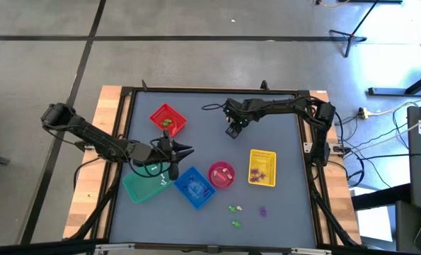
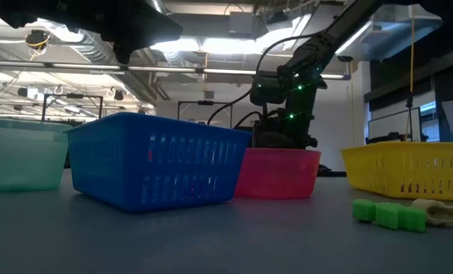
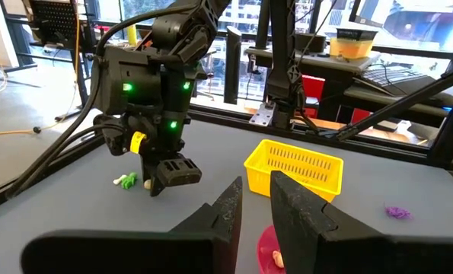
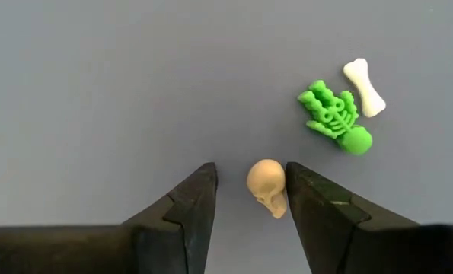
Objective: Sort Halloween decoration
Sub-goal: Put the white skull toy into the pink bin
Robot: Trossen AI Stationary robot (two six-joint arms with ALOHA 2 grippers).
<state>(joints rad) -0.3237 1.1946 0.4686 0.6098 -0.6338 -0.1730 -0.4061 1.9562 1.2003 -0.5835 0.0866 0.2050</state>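
Note:
My right gripper points down over the far middle of the table and is open. Its fingers stand on either side of a cream skull trinket that lies on the grey tabletop. A green skeleton and a white bone lie just beyond it. My left gripper hovers level above the teal basket and blue basket, with a narrow gap and nothing between its fingers. More trinkets lie near the front edge. My right gripper has the skull low between its fingertips, fingers coming from above. One finger stands right against the skull's side; whether it touches I cannot tell. The skull rests on the table.
A red basket with green pieces stands at the far left. The pink bowl and the yellow basket, which holds purple pieces, sit right of centre. A purple trinket and a green one lie near the front.

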